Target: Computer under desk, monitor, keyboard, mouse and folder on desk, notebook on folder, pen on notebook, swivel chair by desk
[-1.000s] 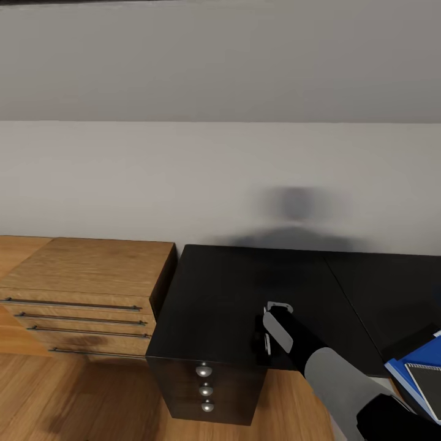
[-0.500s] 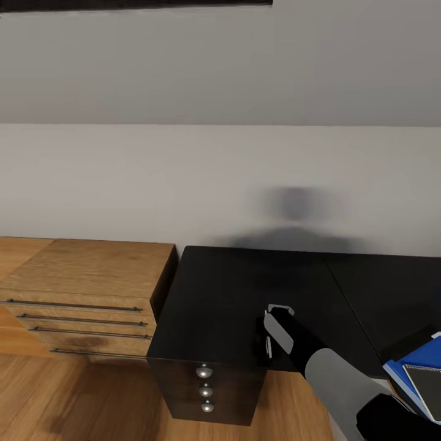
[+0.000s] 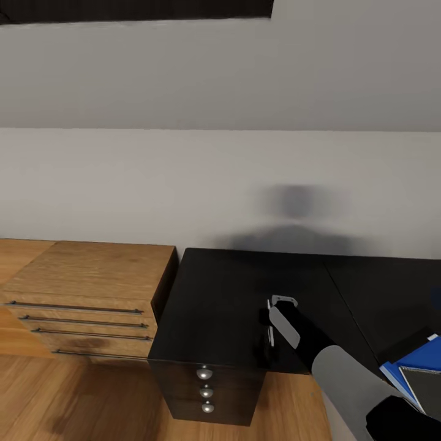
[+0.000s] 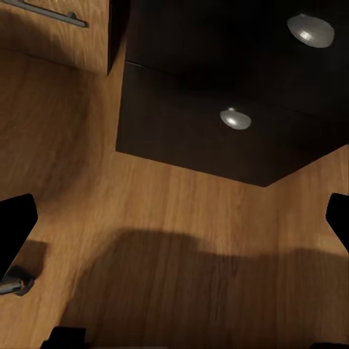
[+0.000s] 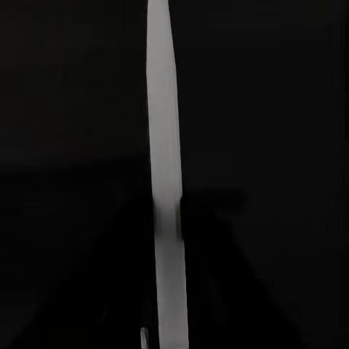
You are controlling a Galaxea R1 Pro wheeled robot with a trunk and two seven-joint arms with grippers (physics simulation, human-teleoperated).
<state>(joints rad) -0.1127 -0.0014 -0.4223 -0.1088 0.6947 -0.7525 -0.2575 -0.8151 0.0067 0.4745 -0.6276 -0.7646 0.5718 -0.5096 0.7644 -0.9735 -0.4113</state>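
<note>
The desk (image 3: pixel 220 288) shows its glossy black top and a drawer column with round silver knobs (image 3: pixel 204 371). My right gripper (image 3: pixel 271 323) hovers just over the desk's front part, shut on a thin pale pen (image 3: pixel 270 336) that hangs below it. In the right wrist view the pen (image 5: pixel 163 145) is a light strip against the black top. At the desk's right end lies the blue folder (image 3: pixel 422 358), with the dark notebook (image 3: pixel 427 384) on top of it. My left gripper (image 4: pixel 174 218) is open and low over the wooden floor beside the drawer column (image 4: pixel 196 123).
A light wooden chest (image 3: pixel 92 288) with long bar handles stands against the desk's left side. A pale wall runs close behind both. Wooden floor (image 3: pixel 73 398) lies in front of the chest and desk.
The head camera has tilted up a little, bringing a dark strip into the picture's top. My right gripper has risen slightly and moved away from the desk's front edge, with the pen still in it.
</note>
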